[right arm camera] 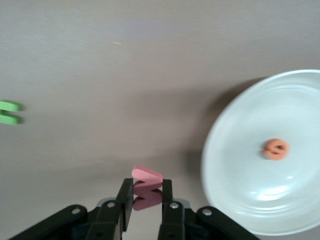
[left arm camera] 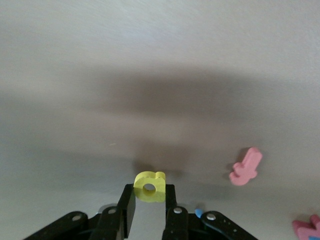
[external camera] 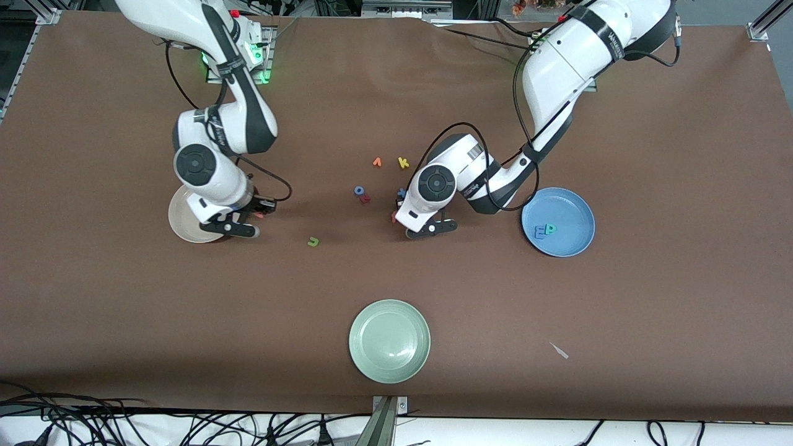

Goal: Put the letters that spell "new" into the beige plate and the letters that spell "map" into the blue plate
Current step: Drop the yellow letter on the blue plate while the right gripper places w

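Left hand (left arm camera: 149, 210) pinches yellow a (left arm camera: 150, 186); right hand (right arm camera: 147, 207) pinches half-hidden w (right arm camera: 147, 176).

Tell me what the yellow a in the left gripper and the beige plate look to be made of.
Yellow a: likely foam, matte, thick slab with soft rounded edges, pinched in the left gripper. Beige plate: glazed ceramic or hard plastic, can't tell which; smooth and glossy, with bright reflections on its surface.
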Controlling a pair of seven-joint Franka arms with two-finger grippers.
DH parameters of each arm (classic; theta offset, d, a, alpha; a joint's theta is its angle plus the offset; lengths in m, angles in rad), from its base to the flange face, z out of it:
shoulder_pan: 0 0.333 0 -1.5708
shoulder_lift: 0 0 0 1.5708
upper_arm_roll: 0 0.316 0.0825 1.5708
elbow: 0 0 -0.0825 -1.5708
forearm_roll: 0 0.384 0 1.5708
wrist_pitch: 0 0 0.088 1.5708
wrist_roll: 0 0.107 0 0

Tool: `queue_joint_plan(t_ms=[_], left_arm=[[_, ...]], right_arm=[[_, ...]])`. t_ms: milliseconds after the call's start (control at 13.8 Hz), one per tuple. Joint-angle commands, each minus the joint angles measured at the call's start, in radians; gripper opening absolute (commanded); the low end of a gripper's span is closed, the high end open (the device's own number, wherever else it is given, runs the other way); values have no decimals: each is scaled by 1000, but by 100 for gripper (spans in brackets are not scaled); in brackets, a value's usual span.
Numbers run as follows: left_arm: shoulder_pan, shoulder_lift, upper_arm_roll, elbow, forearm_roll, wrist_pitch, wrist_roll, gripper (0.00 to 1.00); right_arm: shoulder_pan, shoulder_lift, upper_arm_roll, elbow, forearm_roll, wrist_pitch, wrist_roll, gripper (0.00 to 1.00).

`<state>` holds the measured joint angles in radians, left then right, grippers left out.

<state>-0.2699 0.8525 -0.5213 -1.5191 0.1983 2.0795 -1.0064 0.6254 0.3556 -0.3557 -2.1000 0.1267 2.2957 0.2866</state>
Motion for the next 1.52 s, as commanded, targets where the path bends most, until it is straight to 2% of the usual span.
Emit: queue_joint_plan(t_ms=[0, 145, 290, 363, 435, 508, 653, 798, 870, 943, 1016, 1088, 1306, 1451], left_arm=[[35, -105, 6, -10, 30, -169, 26, 7], [81, -153, 7, -16, 30, -284, 154, 7], [145, -182, 6, -24, 58, -379, 277, 7], [181, -182, 6, -24, 76, -418, 337, 8], [228, -181, 7, -30, 102, -429, 414, 8], [285, -182, 4, -47, 127, -427, 484, 8], [374, -176, 4, -56, 133, -409, 599, 8], [458, -175, 4, -94, 160, -383, 702, 10], [516, -176, 3, -131, 164, -333, 768, 14], [567, -176, 3, -176, 165, -269, 835, 25], [590, -178, 3, -209, 165, -224, 851, 85], [595, -178, 3, -214, 165, -216, 856, 100], [590, -222, -23, -188, 150, -246, 861, 100], [592, -269, -51, -136, 148, -309, 858, 100]], right_arm=[[7, -69, -75, -87, 10, 7, -142, 0], [7, -64, -127, -101, 14, 13, -228, 0], [4, -53, -144, -113, 14, 42, -256, 0], [-3, -44, -144, -114, 14, 45, -256, 7], [-6, -37, -144, -110, 16, 42, -247, 59], [-6, -32, -144, -106, 16, 36, -236, 100], [-3, -33, -138, -78, 16, 18, -233, 100], [10, -30, -132, -7, 18, -59, -146, 100], [20, -29, -114, 33, 19, -88, -92, 100], [22, -11, -83, 75, 36, -105, -43, 100], [23, 6, -56, 112, 63, -119, -2, 100], [23, 28, -34, 142, 88, -124, 37, 100], [23, 87, 24, 219, 128, -122, 140, 100], [25, 146, 52, 288, 181, -116, 184, 100]])
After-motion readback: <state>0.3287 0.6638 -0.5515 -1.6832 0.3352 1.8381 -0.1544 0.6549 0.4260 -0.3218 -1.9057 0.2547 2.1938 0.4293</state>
